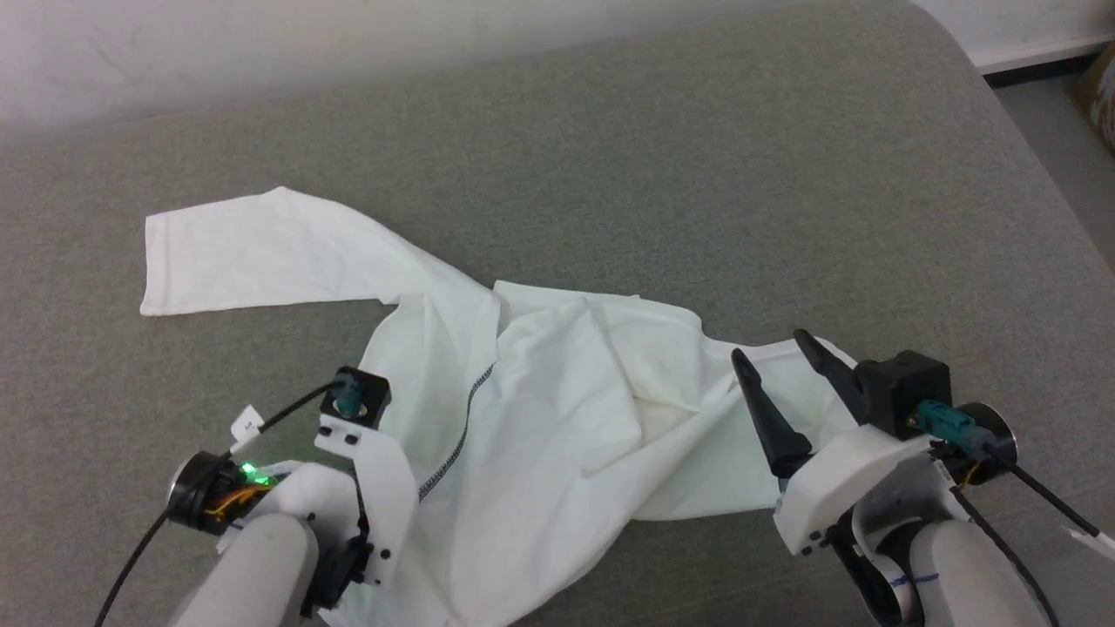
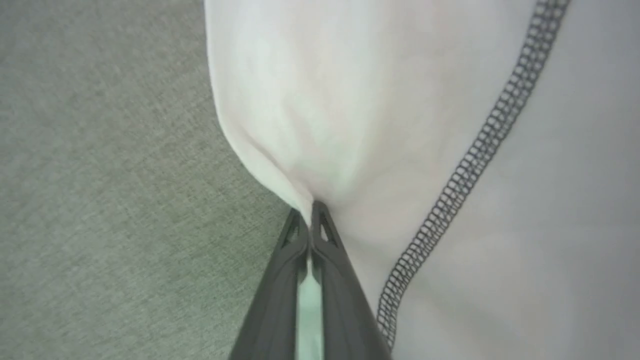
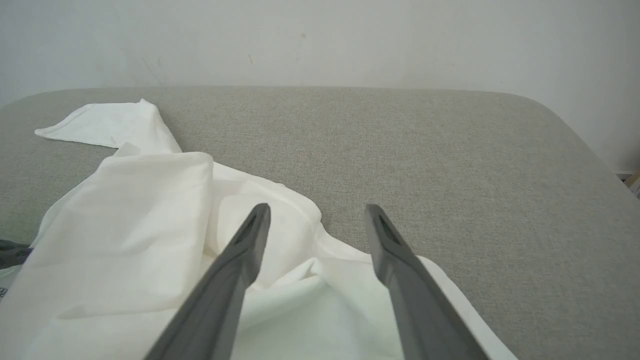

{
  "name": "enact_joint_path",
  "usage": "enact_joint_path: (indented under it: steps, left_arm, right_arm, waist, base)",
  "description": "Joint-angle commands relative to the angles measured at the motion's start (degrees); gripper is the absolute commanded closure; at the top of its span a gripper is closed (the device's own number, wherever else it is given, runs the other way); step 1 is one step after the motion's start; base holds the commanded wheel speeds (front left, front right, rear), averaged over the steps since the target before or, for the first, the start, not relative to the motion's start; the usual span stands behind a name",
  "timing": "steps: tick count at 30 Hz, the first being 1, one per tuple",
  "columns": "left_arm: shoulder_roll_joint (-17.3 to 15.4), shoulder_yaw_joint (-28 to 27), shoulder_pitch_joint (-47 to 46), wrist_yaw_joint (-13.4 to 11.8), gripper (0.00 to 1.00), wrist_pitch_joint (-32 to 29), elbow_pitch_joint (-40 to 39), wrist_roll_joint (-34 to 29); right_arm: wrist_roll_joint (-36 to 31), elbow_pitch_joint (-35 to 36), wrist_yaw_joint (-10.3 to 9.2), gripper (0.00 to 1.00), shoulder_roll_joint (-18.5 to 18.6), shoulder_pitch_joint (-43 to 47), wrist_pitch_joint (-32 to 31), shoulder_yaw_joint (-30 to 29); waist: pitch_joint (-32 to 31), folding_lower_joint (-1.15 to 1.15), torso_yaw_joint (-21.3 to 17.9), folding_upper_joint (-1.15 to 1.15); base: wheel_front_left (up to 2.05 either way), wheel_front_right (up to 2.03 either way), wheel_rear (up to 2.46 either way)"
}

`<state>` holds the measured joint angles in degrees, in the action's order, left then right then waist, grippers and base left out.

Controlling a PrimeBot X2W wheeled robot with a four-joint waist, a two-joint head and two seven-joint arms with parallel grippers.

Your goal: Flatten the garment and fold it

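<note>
The garment (image 1: 540,409), a thin white shirt, lies crumpled on the grey table (image 1: 697,174), one sleeve (image 1: 253,252) stretched flat to the far left. A dark stitched seam (image 1: 457,435) runs down its middle; the seam (image 2: 475,165) also crosses the left wrist view. My left gripper (image 2: 309,210) is shut on a pinch of the garment's (image 2: 350,100) left edge, fabric bunched at the tips. Its white wrist (image 1: 366,453) covers the fingers in the head view. My right gripper (image 1: 775,348) stands open well above the garment's right end, nothing between its fingers (image 3: 250,240).
The grey fabric table (image 3: 425,150) stretches far and right of the garment. A pale wall (image 3: 320,40) rises behind its far edge. Its rounded right corner (image 1: 976,61) gives onto floor, with a brown object (image 1: 1102,96) there.
</note>
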<state>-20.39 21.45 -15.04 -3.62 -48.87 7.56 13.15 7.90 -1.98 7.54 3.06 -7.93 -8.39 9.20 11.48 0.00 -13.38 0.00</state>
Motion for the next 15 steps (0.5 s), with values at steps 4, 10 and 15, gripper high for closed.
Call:
enact_joint_path:
  steps: [4,10,15]
  left_arm:
    - [-0.4,-1.5,1.6,-4.1,1.0,9.7,-0.2,-2.9]
    - [-3.4,-8.0,3.0,-10.5,1.0,17.8,-2.5,-4.3]
    - [-5.7,-13.3,6.1,-14.6,1.0,20.5,-0.2,-3.7]
  right_arm:
    - [0.6,-0.7,-0.05,0.0,-0.2,0.5,-0.5,-0.4]
    - [1.0,-1.1,-0.05,0.0,-0.2,0.8,-1.7,-0.9]
    - [1.3,-1.0,-0.05,0.0,-0.2,0.6,-2.6,-1.0]
  waist:
    - [-2.0,0.0,1.7,0.0]
    - [-3.7,0.0,3.3,0.0]
    - [-3.5,0.0,4.0,0.0]
  base:
    - [0.0,0.0,0.0]
    - [0.0,0.0,0.0]
    - [0.0,0.0,0.0]
